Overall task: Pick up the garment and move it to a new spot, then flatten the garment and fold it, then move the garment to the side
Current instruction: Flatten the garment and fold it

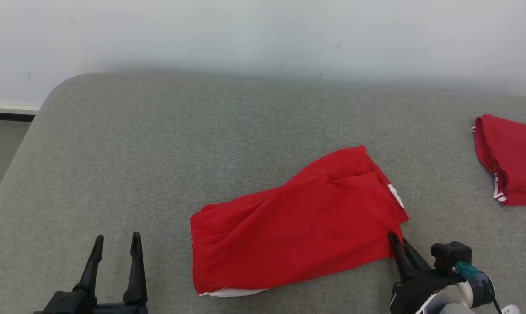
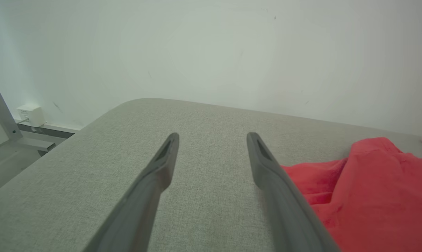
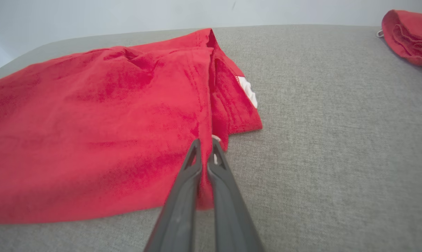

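The garment (image 1: 297, 222) is a pair of red shorts with white trim, lying folded on the grey padded table (image 1: 158, 152). My right gripper (image 1: 395, 240) is shut on the garment's near right corner. In the right wrist view its two fingers pinch the red hem (image 3: 207, 164) between them. My left gripper (image 1: 117, 244) stands open at the lower left, apart from the cloth. The left wrist view shows that gripper (image 2: 212, 140) with spread fingers over bare table, the garment (image 2: 371, 189) to its right.
A second red garment (image 1: 509, 159) lies folded at the table's far right edge, also seen as the second garment (image 3: 408, 35) in the right wrist view. A pale wall (image 1: 263, 35) runs behind the table. The table's rounded left corner (image 1: 58, 91) drops to the floor.
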Available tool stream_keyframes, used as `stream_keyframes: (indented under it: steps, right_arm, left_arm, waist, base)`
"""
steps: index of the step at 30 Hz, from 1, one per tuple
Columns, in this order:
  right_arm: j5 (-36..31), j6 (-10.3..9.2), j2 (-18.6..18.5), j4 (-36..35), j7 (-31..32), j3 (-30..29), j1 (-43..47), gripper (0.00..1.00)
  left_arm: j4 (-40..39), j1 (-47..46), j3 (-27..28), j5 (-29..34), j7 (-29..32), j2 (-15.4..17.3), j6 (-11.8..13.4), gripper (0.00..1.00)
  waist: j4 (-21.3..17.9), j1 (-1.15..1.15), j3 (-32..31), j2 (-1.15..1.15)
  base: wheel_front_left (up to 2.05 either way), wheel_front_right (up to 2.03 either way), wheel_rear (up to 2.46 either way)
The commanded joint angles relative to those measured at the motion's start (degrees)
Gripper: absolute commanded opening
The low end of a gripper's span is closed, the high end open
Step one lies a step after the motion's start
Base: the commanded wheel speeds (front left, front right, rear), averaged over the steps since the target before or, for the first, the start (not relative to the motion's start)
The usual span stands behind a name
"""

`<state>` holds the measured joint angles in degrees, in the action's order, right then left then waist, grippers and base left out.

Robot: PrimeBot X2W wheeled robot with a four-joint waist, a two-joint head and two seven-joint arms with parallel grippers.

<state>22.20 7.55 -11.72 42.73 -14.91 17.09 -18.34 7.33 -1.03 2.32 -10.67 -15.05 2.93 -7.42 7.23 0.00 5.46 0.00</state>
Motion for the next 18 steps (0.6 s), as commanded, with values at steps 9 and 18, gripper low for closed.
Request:
stream_keyframes:
  steps: [9,18]
  right_arm:
    - [0.17,-0.15,-0.80,-14.03,-0.27,-4.03,12.27,0.00]
    - [-0.81,-0.15,-0.50,-21.69,2.05,-5.20,18.63,0.00]
  left_arm:
    - [-0.19,0.93,0.43,-0.81,-0.16,-0.07,0.06,1.00]
    - [-0.19,0.32,0.41,-1.20,-0.16,-0.06,0.17,1.00]
  waist:
    - [-2.22,0.00,-0.12,0.00]
    - [-3.57,0.00,0.33,0.00]
  base:
    - [0.00,0.00,0.00]
    - [0.00,0.00,0.00]
